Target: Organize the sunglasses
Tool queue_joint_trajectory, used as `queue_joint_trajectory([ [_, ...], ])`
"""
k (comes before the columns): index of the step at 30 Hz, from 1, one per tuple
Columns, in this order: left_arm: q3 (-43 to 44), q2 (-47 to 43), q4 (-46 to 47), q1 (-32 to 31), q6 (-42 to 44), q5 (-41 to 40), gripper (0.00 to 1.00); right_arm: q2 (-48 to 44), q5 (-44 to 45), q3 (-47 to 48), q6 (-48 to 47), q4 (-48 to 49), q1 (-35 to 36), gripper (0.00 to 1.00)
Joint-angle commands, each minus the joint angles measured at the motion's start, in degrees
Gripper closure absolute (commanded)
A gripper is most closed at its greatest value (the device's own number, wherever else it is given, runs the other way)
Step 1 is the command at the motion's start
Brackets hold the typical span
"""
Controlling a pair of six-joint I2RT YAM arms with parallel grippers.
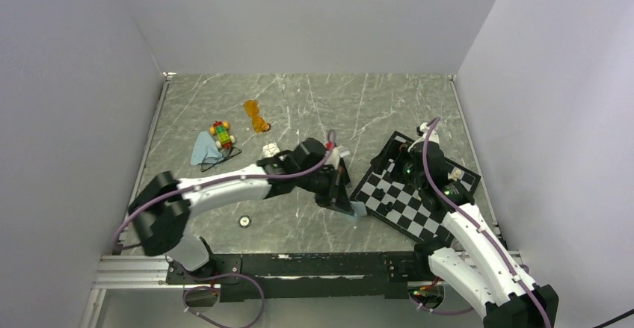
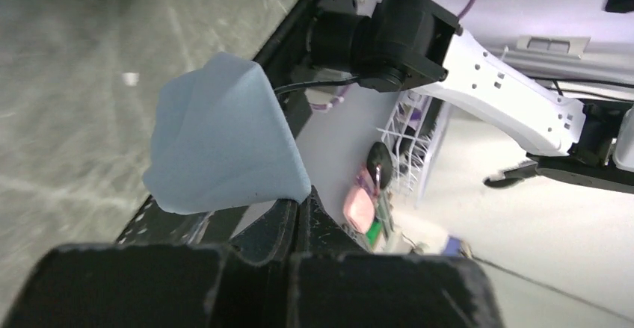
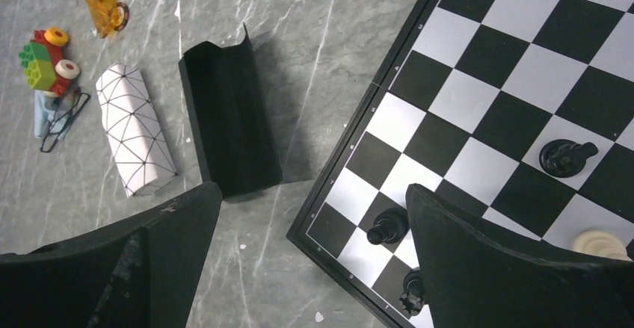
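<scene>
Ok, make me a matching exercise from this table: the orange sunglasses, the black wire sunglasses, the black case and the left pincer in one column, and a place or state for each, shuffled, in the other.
Column one:
1. orange sunglasses
2. black wire sunglasses
3. black case
4. left pincer

Column two:
A. shut on a light blue cloth
B. closest of the four to the toy car
C. farthest back of the four
D. alongside the white patterned case

Pairs: 1-C, 2-B, 3-D, 4-A
</scene>
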Motion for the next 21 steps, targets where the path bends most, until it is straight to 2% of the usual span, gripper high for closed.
queue_joint_trajectory([
  [1,3.39,9.21,14.25,-4.65,-8.79,9.82,1.00,-0.72,1.94,0.73,0.39,-0.92,0.02,0.00],
  [4,0.27,12.63,22.08,-5.93,-14.94,13.57,1.00,0.28,2.13,0.11,0.69,-0.01,-0.05,0.00],
  [7,-7.08,14.08,33.27,-5.83,-22.31,14.77,1.00,2.12,1.43,0.23,0.83,0.08,-0.07,0.00],
  [11,-14.15,16.14,46.18,-2.60,-29.36,15.67,1.00,4.78,0.36,0.46,0.66,0.72,-0.06,0.00],
  [15,-22.09,15.04,53.21,2.55,-32.44,14.77,0.87,7.23,0.04,1.39,0.06,0.07,0.02,0.00],
  [17,-25.65,12.45,51.09,7.02,-30.17,14.29,0.82,8.02,-0.58,1.68,-0.70,0.23,0.02,0.00],
  [18,-26.87,10.63,46.99,9.56,-27.61,13.80,0.80,8.15,-1.08,1.69,-1.22,0.51,0.02,0.00],
  [21,-28.65,4.66,30.33,16.21,-17.75,11.38,0.47,8.27,-1.73,1.81,-2.89,0.59,0.21,0.00],
])
